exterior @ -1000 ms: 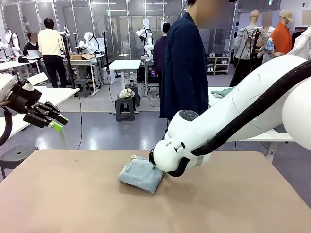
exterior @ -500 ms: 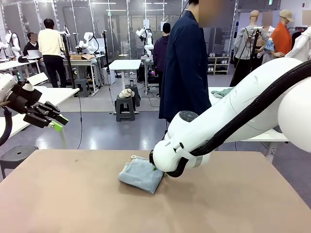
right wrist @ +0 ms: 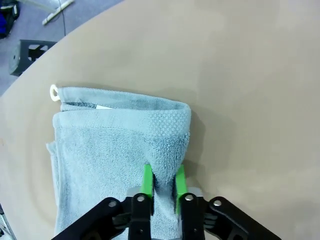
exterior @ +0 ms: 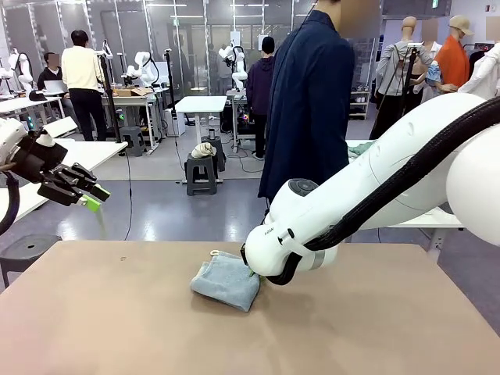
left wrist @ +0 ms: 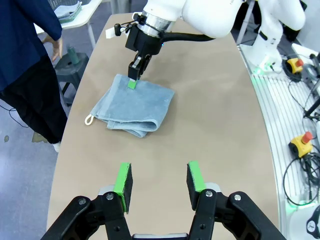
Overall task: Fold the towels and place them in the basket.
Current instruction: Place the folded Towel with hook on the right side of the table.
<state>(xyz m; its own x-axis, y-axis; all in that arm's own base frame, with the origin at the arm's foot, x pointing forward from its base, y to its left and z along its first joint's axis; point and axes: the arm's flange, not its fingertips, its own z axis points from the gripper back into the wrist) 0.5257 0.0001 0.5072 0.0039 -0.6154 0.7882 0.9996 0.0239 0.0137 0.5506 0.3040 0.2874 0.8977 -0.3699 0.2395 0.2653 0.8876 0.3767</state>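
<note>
A folded grey-blue towel [exterior: 225, 283] lies near the middle of the tan table [exterior: 117, 328], its small loop at the far left corner. My right gripper [exterior: 251, 273] is down at the towel's right edge. In the right wrist view its green pads [right wrist: 147, 181] pinch a raised fold of the towel [right wrist: 110, 150], so the right gripper [right wrist: 162, 184] is shut on it. The left gripper [exterior: 91, 200] hangs open, high off the table's left side. The left wrist view shows the left gripper [left wrist: 159, 180] with nothing between its fingers, and the towel [left wrist: 135, 102] and the right gripper [left wrist: 133, 82] further ahead. The basket is out of view.
A person in a dark coat [exterior: 308, 101] stands just beyond the table's far edge, behind my right arm. A stool [left wrist: 70, 62] stands on the floor beside that edge. Bare tabletop spreads to the left, right and front of the towel.
My right gripper's jaws have closed onto the towel's edge. The person behind has shifted slightly right. The left arm has not moved.
</note>
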